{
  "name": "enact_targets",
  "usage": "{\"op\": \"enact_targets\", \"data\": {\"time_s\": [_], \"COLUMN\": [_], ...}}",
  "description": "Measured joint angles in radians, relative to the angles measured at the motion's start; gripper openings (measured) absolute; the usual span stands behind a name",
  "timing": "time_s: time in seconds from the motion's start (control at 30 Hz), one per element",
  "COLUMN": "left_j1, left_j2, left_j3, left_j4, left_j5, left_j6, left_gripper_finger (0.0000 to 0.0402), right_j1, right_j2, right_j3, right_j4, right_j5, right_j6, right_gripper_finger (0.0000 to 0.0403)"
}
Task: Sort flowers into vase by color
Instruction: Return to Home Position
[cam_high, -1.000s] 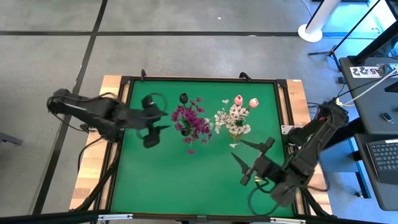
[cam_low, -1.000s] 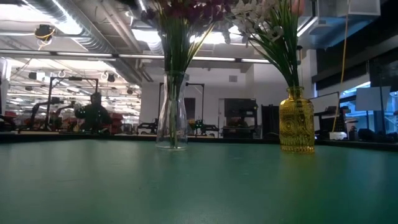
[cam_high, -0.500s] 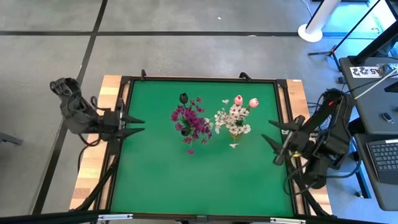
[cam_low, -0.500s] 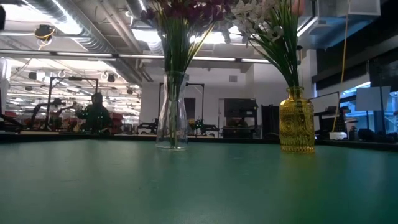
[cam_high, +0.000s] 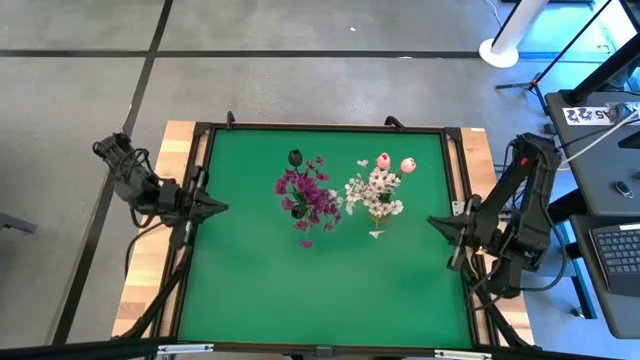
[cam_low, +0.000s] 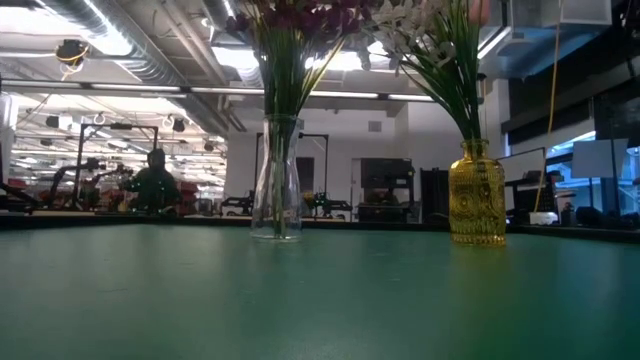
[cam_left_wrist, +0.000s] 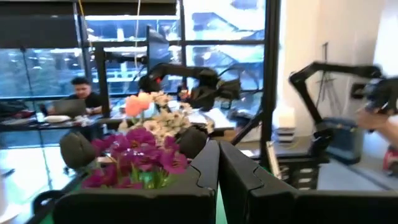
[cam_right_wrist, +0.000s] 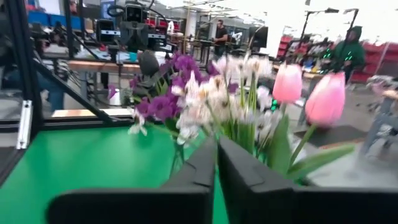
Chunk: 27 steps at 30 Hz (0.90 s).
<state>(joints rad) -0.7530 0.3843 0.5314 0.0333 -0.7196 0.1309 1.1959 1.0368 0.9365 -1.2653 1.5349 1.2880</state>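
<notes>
The purple flowers (cam_high: 308, 195) are standing in the clear vase (cam_low: 275, 185) and the white and pink flowers (cam_high: 376, 188) in the yellow vase (cam_low: 476, 195) (side by side, mid-table (cam_high: 250, 290)). The left gripper (cam_high: 215, 207) and right gripper (cam_high: 438, 224) are waiting at opposite table edges, fingers pressed together.

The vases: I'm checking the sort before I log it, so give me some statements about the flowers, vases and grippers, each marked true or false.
1. The magenta-purple flowers stand in the clear vase. True.
2. The pink tulips share a vase with the magenta-purple flowers. False: they stand with the white blossoms in the yellow vase.
3. The left gripper grips a stem. False: it is shut on nothing, at the left edge of the table.
4. The right gripper is at the table's right edge, apart from both vases. True.
5. The dark bud shows beside the magenta-purple flowers. True.
</notes>
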Motion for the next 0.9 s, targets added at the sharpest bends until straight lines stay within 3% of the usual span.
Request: {"op": "enact_targets", "data": {"time_s": [0.27, 0.5, 0.63, 0.77, 0.9], "left_j1": [0.073, 0.161, 0.212, 0.259, 0.299], "left_j2": [-0.038, -0.038, -0.038, -0.021, 0.007], "left_j3": [-0.091, -0.103, -0.104, -0.104, -0.104], "left_j4": [0.038, 0.075, 0.075, 0.079, 0.095], "left_j5": [0.044, 0.185, 0.217, 0.289, 0.334], "left_j6": [-0.058, -0.085, -0.097, -0.121, -0.13], "left_gripper_finger": [0.0001, 0.0, 0.0, 0.0, 0.0], "right_j1": [0.03, 0.028, 0.026, -0.039, -0.19], "right_j2": [-0.029, -0.029, -0.028, -0.018, 0.004], "right_j3": [-0.168, -0.253, -0.267, -0.267, -0.285], "right_j4": [0.214, 0.441, 0.608, 0.833, 1.217], "right_j5": [-0.005, -0.017, -0.099, -0.208, -0.467], "right_j6": [0.037, -0.021, -0.184, -0.458, -0.879], "right_gripper_finger": [0.0005, 0.0002, 0.0001, 0.0001, 0.0001]}}
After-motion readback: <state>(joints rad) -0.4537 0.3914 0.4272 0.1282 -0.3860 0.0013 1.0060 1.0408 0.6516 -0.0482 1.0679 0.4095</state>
